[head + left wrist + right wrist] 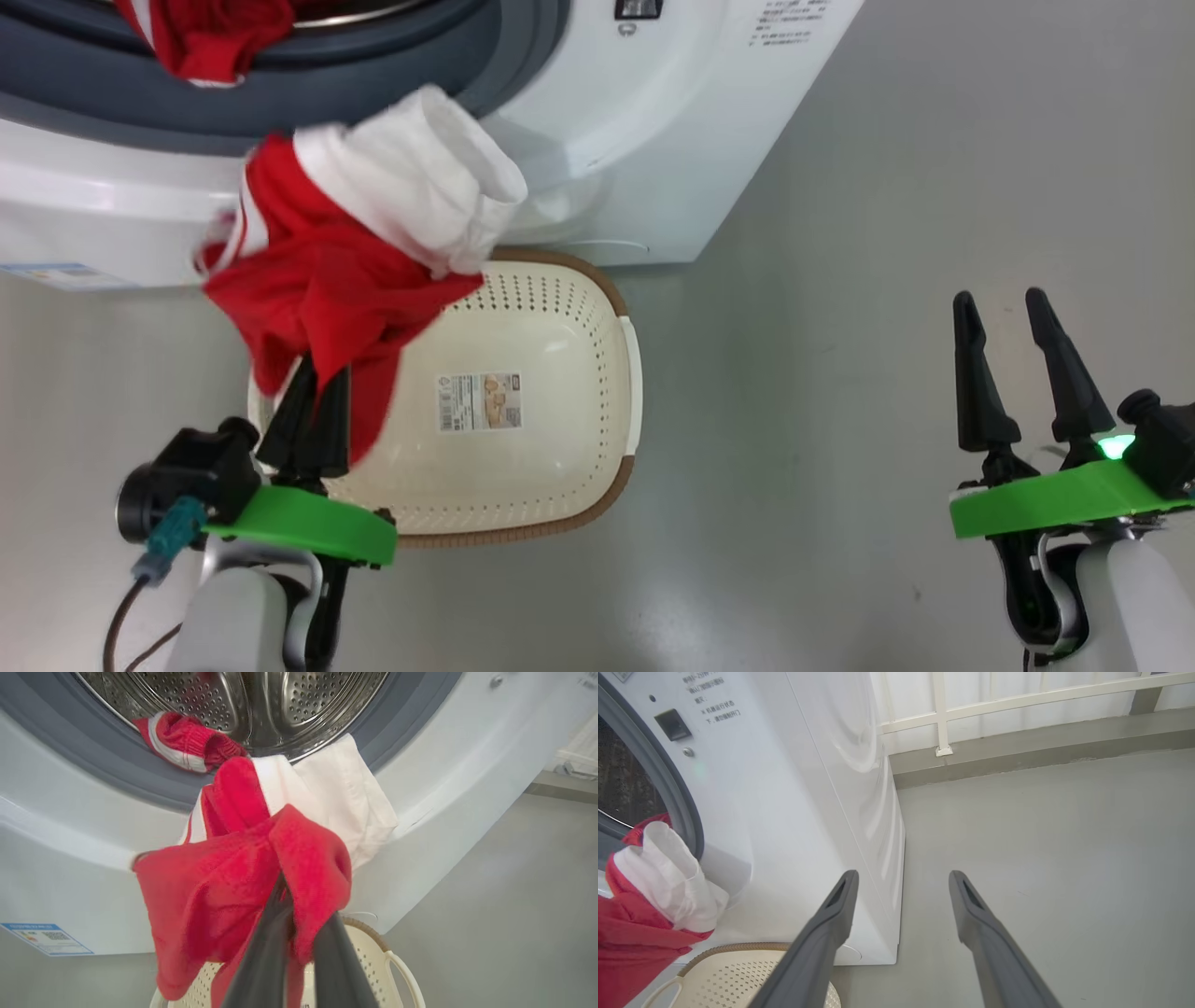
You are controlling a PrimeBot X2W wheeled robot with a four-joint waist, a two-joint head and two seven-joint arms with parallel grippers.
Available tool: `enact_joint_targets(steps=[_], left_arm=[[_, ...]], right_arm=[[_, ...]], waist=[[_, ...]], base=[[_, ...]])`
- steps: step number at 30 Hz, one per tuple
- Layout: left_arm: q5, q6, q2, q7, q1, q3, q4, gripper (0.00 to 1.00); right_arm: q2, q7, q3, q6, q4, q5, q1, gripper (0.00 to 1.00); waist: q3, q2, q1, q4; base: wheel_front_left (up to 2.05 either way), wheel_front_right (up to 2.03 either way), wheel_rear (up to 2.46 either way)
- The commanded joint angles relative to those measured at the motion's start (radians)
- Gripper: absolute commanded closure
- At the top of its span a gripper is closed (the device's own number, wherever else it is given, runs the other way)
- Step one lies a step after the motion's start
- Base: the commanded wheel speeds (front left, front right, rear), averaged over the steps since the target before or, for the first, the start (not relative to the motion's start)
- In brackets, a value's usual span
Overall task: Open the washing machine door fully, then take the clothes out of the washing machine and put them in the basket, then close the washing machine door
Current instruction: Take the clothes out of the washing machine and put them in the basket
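Observation:
My left gripper [313, 378] is shut on a red and white garment of the clothes [355, 261], which hangs in the air above the left side of the cream basket [569, 308]. The wrist view shows the same garment [243, 877] bunched around my fingers [266, 952]. Another red piece [187, 742] lies on the grey ring at the mouth of the white washing machine [653, 140], whose steel drum [299, 704] stands open. The washing machine door is out of view. My right gripper [1004, 313] hangs open and empty over the floor at the right.
The basket [738, 970] sits on the grey floor right against the machine's front. A blue sticker [46, 939] marks the machine's lower front. Open grey floor [1041, 835] stretches to the right, ending at a low kerb with a white railing [941, 718].

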Motion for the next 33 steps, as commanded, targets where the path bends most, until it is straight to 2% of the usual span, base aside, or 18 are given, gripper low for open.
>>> enact_joint_targets(steps=[1, 21, 30, 32, 33], left_arm=[[0.002, 0.001, 0.018, -0.005, -0.022, 0.026, -0.001, 1.0], [0.091, -0.006, 0.024, -0.005, -0.302, 0.025, 0.467, 1.0], [0.099, -0.007, 0.022, -0.005, -0.386, 0.038, 0.577, 1.0], [0.1, -0.006, 0.021, -0.005, -0.393, 0.043, 0.583, 0.67], [0.1, -0.006, 0.021, -0.005, -0.393, 0.043, 0.583, 0.67]], right_arm=[[-0.002, -0.006, 0.022, 0.007, -0.028, 0.011, -0.014, 0.0], [-0.002, -0.006, 0.027, 0.007, -0.07, 0.032, -0.107, 0.0], [-0.002, -0.006, 0.021, 0.007, -0.082, 0.028, -0.123, 0.0], [-0.002, -0.006, 0.021, 0.007, -0.081, 0.024, -0.124, 0.0], [-0.002, -0.006, 0.021, 0.007, -0.081, 0.024, -0.124, 0.0]], waist=[[0.036, 0.0, 0.0, -0.011], [0.281, 0.0, 0.0, -0.051], [0.326, 0.0, 0.0, -0.048], [0.323, 0.0, 0.0, -0.047], [0.323, 0.0, 0.0, -0.047]], base=[[0.0, 0.0, 0.0], [0.0, 0.0, 0.0], [0.0, 0.0, 0.0], [0.0, 0.0, 0.0], [0.0, 0.0, 0.0]])
